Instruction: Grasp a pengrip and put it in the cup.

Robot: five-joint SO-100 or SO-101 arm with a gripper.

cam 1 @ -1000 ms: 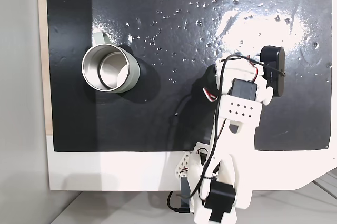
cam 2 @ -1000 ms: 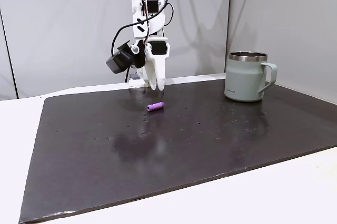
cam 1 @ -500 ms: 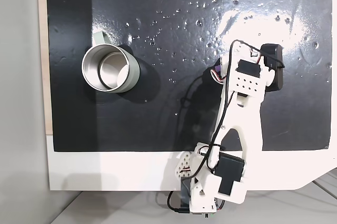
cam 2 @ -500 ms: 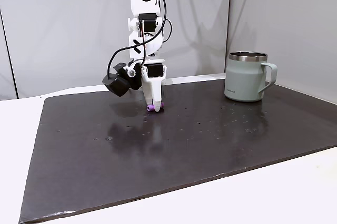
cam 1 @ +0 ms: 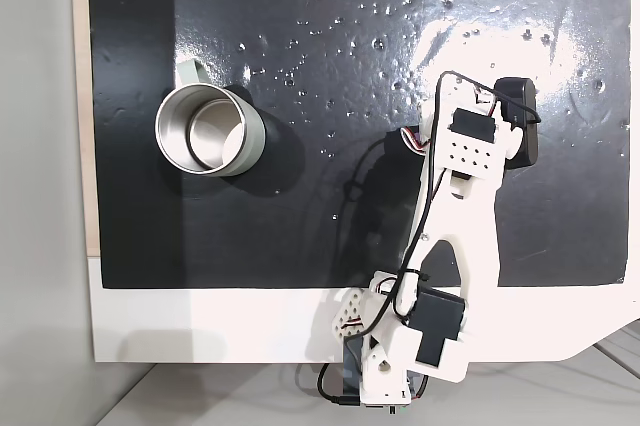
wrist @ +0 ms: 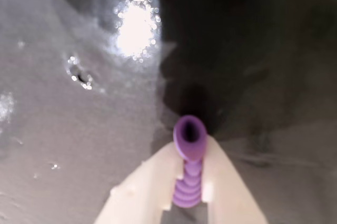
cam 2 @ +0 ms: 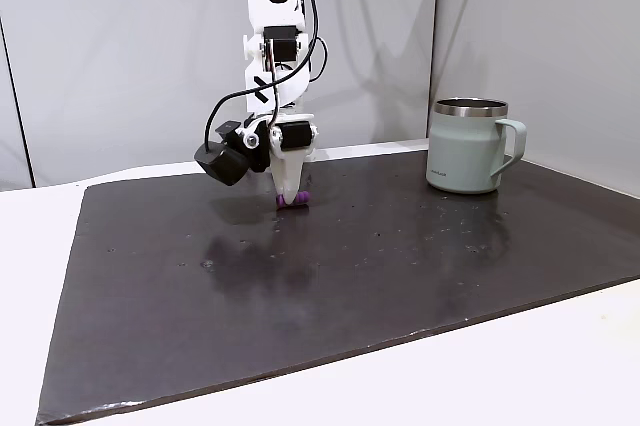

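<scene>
In the wrist view, the ribbed purple pengrip (wrist: 188,167) is seen clamped between the two pale fingers (wrist: 150,192), its open end pointing toward twelve o'clock. In a fixed view, the pengrip (cam 2: 299,198) is held down at the dark mat (cam 2: 350,276), with the cup (cam 2: 468,145) well apart at three o'clock.

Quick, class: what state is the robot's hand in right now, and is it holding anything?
Hand: closed on the purple pengrip, which sits between its two fingers, down at the black mat.
</scene>
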